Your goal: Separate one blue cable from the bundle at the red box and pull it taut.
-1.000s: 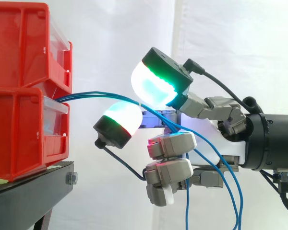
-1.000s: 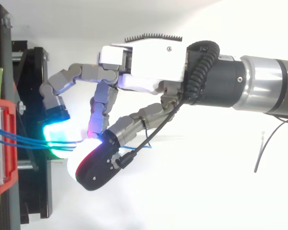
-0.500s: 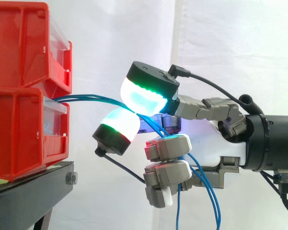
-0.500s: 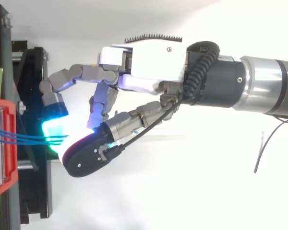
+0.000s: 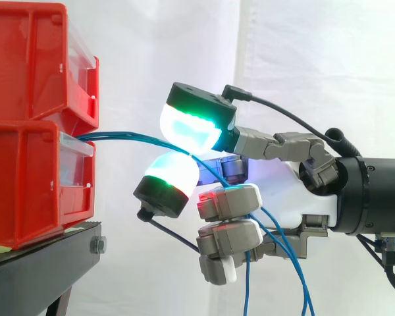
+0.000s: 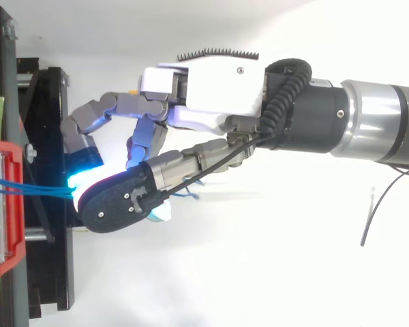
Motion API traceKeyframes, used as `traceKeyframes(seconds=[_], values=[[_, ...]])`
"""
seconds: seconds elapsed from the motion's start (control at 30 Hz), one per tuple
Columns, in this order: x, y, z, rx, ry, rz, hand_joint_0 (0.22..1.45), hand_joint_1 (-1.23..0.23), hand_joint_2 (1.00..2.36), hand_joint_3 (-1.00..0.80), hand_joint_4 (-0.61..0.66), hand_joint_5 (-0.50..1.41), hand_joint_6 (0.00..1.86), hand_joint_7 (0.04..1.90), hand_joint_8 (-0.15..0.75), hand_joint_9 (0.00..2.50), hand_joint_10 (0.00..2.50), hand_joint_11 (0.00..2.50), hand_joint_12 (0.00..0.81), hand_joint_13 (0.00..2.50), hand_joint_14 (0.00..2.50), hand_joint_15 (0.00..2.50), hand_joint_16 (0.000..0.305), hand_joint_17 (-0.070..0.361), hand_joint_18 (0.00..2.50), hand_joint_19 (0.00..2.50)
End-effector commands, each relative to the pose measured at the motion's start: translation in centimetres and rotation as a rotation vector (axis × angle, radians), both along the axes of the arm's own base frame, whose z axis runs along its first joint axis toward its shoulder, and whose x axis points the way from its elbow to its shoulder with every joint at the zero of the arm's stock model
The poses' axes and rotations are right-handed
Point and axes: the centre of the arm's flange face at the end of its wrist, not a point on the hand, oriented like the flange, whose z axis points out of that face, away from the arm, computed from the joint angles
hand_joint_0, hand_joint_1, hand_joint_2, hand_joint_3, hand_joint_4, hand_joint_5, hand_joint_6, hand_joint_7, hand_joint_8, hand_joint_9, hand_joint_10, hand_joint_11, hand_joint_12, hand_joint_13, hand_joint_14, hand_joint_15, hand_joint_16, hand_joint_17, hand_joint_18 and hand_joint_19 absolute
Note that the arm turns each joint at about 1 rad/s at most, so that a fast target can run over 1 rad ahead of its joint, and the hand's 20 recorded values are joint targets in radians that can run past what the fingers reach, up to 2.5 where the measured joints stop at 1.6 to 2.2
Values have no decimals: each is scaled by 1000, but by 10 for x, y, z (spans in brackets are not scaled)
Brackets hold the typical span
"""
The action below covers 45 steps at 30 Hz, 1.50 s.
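Note:
Several thin blue cables (image 5: 128, 136) come out of the lower red box (image 5: 26, 178) and run right as a tight bundle, then drop behind the hand. My hand (image 5: 296, 191) reaches in from the right. Two glowing fingertips, an upper one (image 5: 187, 128) and a lower one (image 5: 174, 168), are closed almost together with the bundle passing between them. The other fingers are curled below. In the top view the hand (image 6: 211, 88) covers the pinch point, and the cables (image 6: 34, 189) converge from the red box (image 6: 3, 204) toward it. I cannot tell whether one cable is apart from the others.
A second red box (image 5: 33, 59) is stacked on the lower one. Both rest on a black stand (image 5: 39, 263) at the left, seen from above as a black frame (image 6: 51, 272). A white curtain hangs behind. A thin dark wire (image 6: 375, 211) lies at the right.
The upper fingertip has swung down and toward the boxes until it nearly meets the lower one. The blue cables still run as a bundle between them.

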Motion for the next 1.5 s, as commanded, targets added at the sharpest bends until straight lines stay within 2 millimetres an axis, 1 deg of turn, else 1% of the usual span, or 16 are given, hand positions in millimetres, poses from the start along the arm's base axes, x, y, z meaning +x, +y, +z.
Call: traceKeyframes(seconds=[0.0, 0.1, 0.13, 0.33, 0.43, 0.5, 0.57, 0.7, 0.73, 0.77, 0.8, 0.83, 0.9, 0.97, 1.17, 1.47], values=[[0, -1, 0, 0, 0, 0, 605, -494, 1012, -344, 139, -102, 790, 1331, 288, 1320, 33, 1327, 327, 1234, 27, 1398, 50, 112, 896, 1008], [0, -2, 0, 0, 0, 0, 617, -503, 1006, -422, 129, -107, 813, 1313, 279, 1343, 31, 1383, 326, 1239, 27, 1393, 49, 111, 898, 1007], [0, -1, -1, 0, 3, 1, 613, -502, 1001, -494, 123, -108, 823, 1301, 276, 1354, 31, 1390, 325, 1246, 27, 1402, 50, 112, 902, 996], [0, -2, 0, 0, 1, -2, 541, -487, 1000, -500, 113, -106, 831, 1276, 294, 1371, 29, 1385, 349, 1263, 26, 1394, 52, 117, 935, 988], [0, -1, 0, 0, 0, 0, 608, -593, 1000, -500, 82, -102, 836, 1292, 273, 1383, 32, 1423, 320, 1254, 28, 1403, 49, 110, 927, 1000], [-1, -1, -1, 0, 3, 0, 627, -634, 1003, -467, 61, -101, 839, 1299, 276, 1382, 32, 1427, 323, 1253, 28, 1405, 49, 109, 925, 983], [0, -1, 0, 0, 1, -2, 624, -683, 1012, -358, 64, -107, 849, 1334, 283, 1351, 33, 1422, 324, 1250, 27, 1408, 49, 110, 920, 975], [0, -1, 0, 0, -3, 0, 626, -760, 1017, -279, 76, -118, 867, 1329, 286, 1306, 30, 1417, 331, 1231, 28, 1403, 49, 111, 901, 957], [0, -2, 0, 0, -2, -2, 649, -836, 1018, -261, 56, -133, 881, 1321, 279, 1271, 30, 1398, 333, 1216, 28, 1406, 50, 113, 897, 944], [0, -1, 0, 0, -2, 0, 679, -865, 1018, -270, 27, -138, 884, 1349, 285, 1269, 31, 1397, 327, 1203, 29, 1401, 50, 113, 895, 935], [0, -1, 0, 0, -3, -2, 737, -892, 1014, -334, -26, -145, 889, 1406, 281, 1259, 29, 1386, 328, 1202, 29, 1380, 50, 113, 892, 912], [0, -1, 0, 0, -3, -2, 792, -871, 1000, -492, -112, -153, 900, 1436, 270, 1262, 29, 1393, 320, 1200, 30, 1378, 50, 112, 882, 888], [0, -2, 0, 0, -3, -3, 811, -858, 1000, -500, -167, -155, 901, 1535, 272, 1272, 29, 1402, 315, 1199, 32, 1362, 49, 110, 883, 865], [0, -1, 0, 0, -2, 0, 799, -853, 1000, -500, -211, -159, 913, 1499, 262, 1277, 29, 1409, 321, 1203, 32, 1358, 49, 110, 892, 833], [-1, -2, -1, 0, 3, 0, 743, -883, 1000, -500, -190, -144, 922, 1478, 267, 1300, 30, 1419, 331, 1202, 32, 1347, 48, 107, 885, 842], [-1, -4, -1, 0, 3, -3, 645, -879, 1000, -500, -53, -119, 912, 1384, 274, 1336, 31, 1442, 325, 1212, 32, 1351, 47, 105, 883, 874]])
